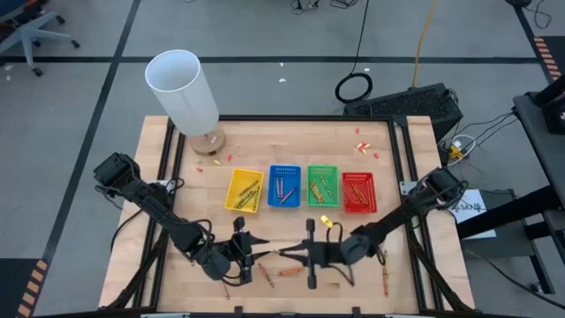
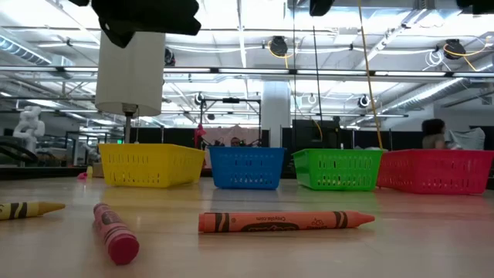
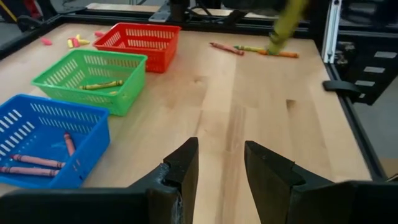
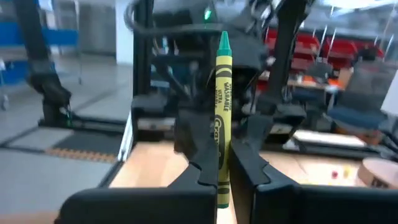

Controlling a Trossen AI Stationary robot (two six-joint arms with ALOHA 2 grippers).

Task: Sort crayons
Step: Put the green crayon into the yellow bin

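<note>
Crayons lie loose along the lower centre of the table (image 1: 291, 141) and inside the yellow (image 1: 244, 190), blue (image 1: 284, 185), green (image 1: 321, 184) and red (image 1: 358, 192) trays at mid-frame. Left gripper (image 3: 221, 163) hangs empty, fingers parted. Right gripper (image 4: 222, 165) clamps a green crayon (image 4: 222, 93) upright.

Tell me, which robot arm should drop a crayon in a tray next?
Probably the left. The right gripper is shut on a green crayon, held out for the left to take. The left gripper is open, holding nothing.
</note>
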